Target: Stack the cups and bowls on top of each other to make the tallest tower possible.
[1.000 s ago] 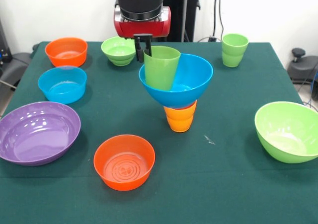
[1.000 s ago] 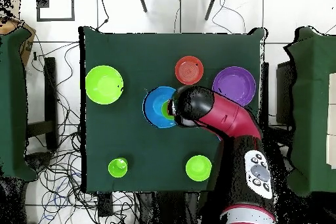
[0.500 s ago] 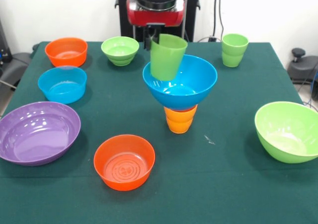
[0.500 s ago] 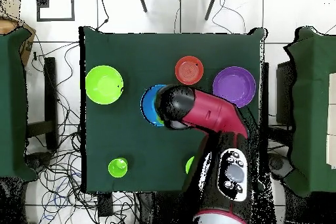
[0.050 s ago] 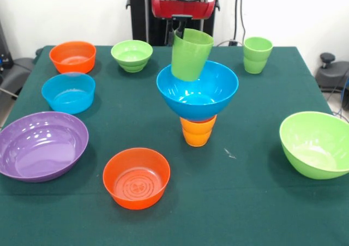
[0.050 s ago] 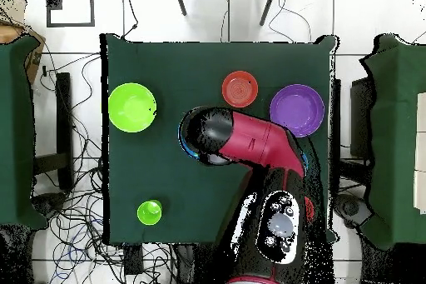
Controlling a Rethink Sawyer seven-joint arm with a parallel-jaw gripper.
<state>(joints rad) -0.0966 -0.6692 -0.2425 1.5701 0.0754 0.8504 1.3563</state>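
Two bowls lie nearest: an orange bowl (image 5: 136, 178) at 7 o'clock of the tower (image 5: 197, 101), the purple bowl (image 5: 41, 145) at 8. Toward 4 sits the lime bowl (image 5: 318, 144). Mid-table (image 5: 245, 202), the tower is a blue bowl (image 5: 197, 90) on stacked orange cups (image 5: 198, 129). Over the bowl's far rim hangs a tilted green cup (image 5: 191, 55), pinched at its rim by the closed end effector (image 5: 180, 27). A second ago it sat low inside the bowl; it has since lifted and shifted toward 1 o'clock, so that placement looks undone or being retried. Farthest, at 1 o'clock, wait spare green cups (image 5: 257, 54).
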